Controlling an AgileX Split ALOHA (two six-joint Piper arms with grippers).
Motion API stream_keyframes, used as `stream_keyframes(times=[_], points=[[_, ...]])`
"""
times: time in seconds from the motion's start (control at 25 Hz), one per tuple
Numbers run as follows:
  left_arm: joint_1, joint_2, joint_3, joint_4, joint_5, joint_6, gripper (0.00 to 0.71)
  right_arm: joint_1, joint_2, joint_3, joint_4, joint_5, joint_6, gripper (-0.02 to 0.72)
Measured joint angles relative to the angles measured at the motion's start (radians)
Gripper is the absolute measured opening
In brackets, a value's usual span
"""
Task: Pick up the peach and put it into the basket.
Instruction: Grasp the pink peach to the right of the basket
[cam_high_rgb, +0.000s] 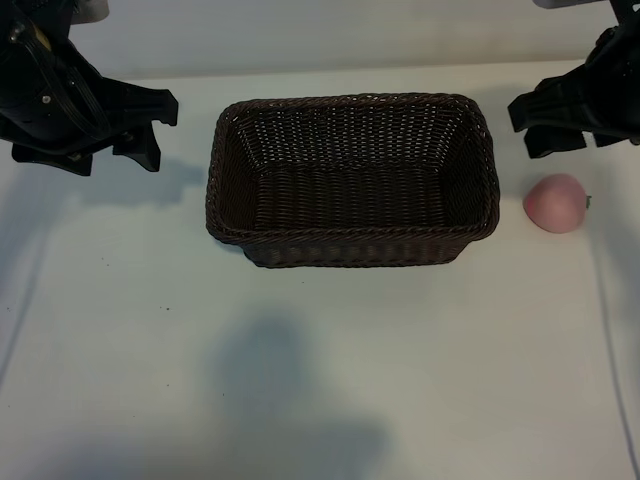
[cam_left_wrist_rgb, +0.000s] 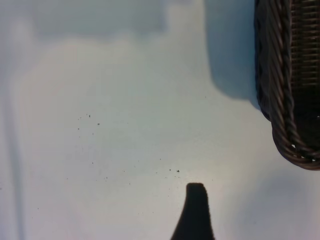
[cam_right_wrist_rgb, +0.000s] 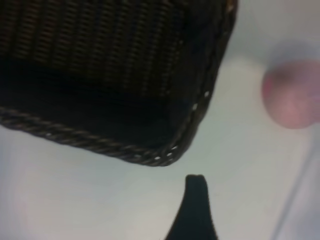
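Observation:
The dark brown wicker basket (cam_high_rgb: 352, 235) stands in the middle of the white table, with nothing inside it. The pale pink peach (cam_high_rgb: 556, 203) lies on the table just off the basket's right end, apart from it. My right gripper (cam_high_rgb: 530, 125) hovers behind the peach at the back right, open, with nothing between its fingers. In the right wrist view the peach (cam_right_wrist_rgb: 290, 95) shows beyond a basket corner (cam_right_wrist_rgb: 165, 157), and one dark finger (cam_right_wrist_rgb: 195, 210) is over bare table. My left gripper (cam_high_rgb: 152, 127) is parked at the back left of the basket, open and holding nothing.
The white table (cam_high_rgb: 320, 380) stretches bare in front of the basket, crossed by a soft shadow. The left wrist view shows one end of the basket (cam_left_wrist_rgb: 287, 100) and bare table with small dark specks.

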Motion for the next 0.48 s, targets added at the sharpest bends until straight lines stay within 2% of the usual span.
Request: stream_keyframes(times=[0.28,0.48], points=[[0.000,0.000,0.001,0.000,-0.012,0.000,0.577,0.000,0.000,0.000,-0.054,-0.010,0.011,0.587],[0.000,0.000,0.001,0.000,-0.017,0.000,0.577,0.000,0.002,0.000,-0.069,-0.010,0.022,0.587]])
